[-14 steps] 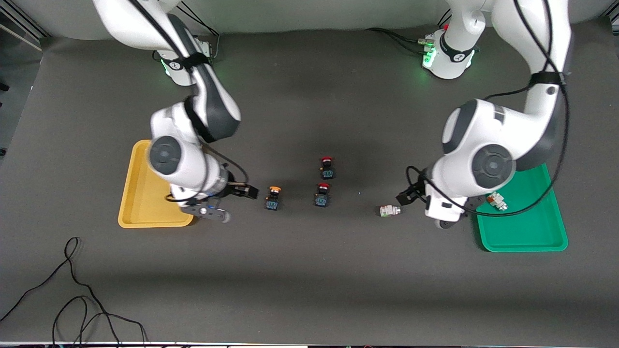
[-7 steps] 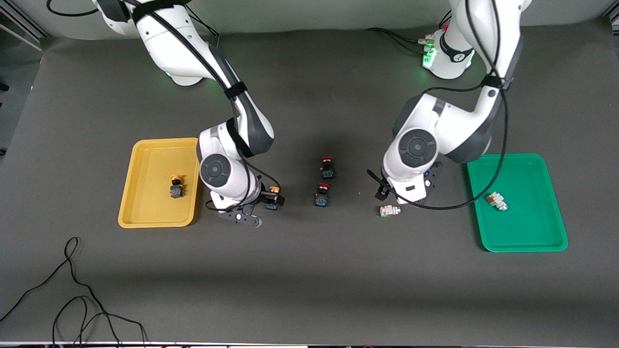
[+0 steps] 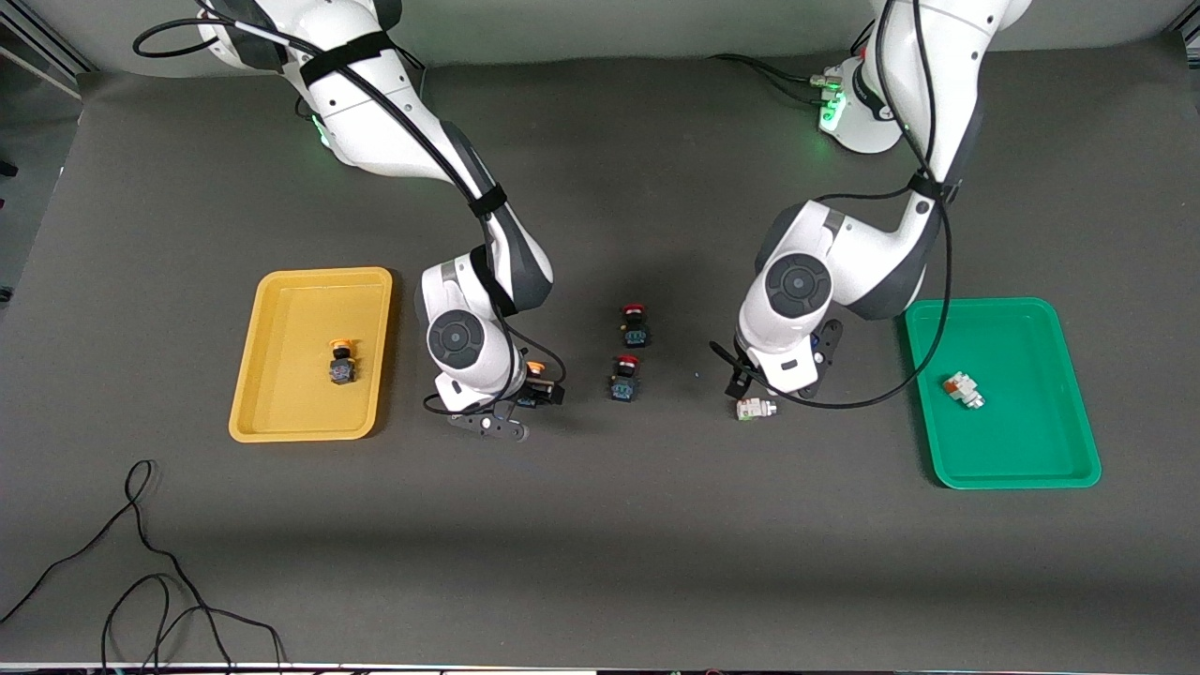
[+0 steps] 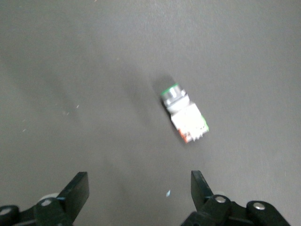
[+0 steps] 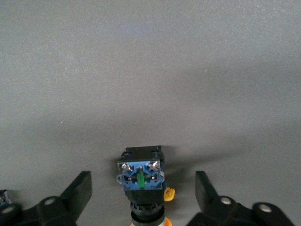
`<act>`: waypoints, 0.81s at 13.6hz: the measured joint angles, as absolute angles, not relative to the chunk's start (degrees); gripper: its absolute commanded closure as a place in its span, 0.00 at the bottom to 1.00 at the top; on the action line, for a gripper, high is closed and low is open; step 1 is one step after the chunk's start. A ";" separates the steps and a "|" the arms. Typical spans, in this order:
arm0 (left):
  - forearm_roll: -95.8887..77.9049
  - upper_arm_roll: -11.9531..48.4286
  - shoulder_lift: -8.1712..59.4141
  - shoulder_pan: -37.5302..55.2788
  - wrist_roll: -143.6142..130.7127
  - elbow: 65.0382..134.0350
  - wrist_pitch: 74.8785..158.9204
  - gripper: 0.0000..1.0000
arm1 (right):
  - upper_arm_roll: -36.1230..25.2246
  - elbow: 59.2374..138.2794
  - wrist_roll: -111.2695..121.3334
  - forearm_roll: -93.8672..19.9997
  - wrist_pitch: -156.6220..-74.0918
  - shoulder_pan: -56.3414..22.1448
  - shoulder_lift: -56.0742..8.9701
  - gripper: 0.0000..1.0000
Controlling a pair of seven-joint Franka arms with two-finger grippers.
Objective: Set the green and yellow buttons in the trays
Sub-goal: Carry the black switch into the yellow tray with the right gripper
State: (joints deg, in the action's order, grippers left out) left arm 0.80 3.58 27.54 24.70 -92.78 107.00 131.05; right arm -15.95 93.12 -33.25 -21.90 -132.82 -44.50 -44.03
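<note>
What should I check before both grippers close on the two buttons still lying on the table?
1. Right gripper open, yellow button between its fingers: ok.
2. Left gripper open: ok.
3. Green button between the left fingers: not ok, it lies ahead of them.
4. Yellow tray has room beside its one button: ok.
5. Green tray has room: ok.
6. Red buttons apart from both grippers: ok.

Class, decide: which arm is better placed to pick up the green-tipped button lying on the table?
Left. The left gripper hangs open right over the green-tipped button, while the right gripper is at the yellow-capped button.
</note>
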 measured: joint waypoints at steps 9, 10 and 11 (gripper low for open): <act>0.77 3.43 33.11 23.32 -101.22 105.55 138.92 0.03 | -17.65 91.49 -33.30 -22.03 -129.21 -44.34 -41.51 1.00; 0.77 3.33 33.45 23.31 -101.70 105.10 139.03 0.03 | -18.89 91.04 -33.30 -22.03 -125.82 -44.32 -39.32 1.00; 0.77 3.23 33.74 23.30 -102.41 104.65 139.04 0.03 | -20.46 90.59 -33.28 -22.03 -121.46 -44.29 -36.52 1.00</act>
State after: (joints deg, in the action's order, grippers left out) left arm 0.77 3.23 33.74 23.30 -102.41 104.65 139.04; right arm -20.46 90.59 -33.28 -22.03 -121.46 -44.29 -36.52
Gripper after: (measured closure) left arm 0.031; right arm 0.595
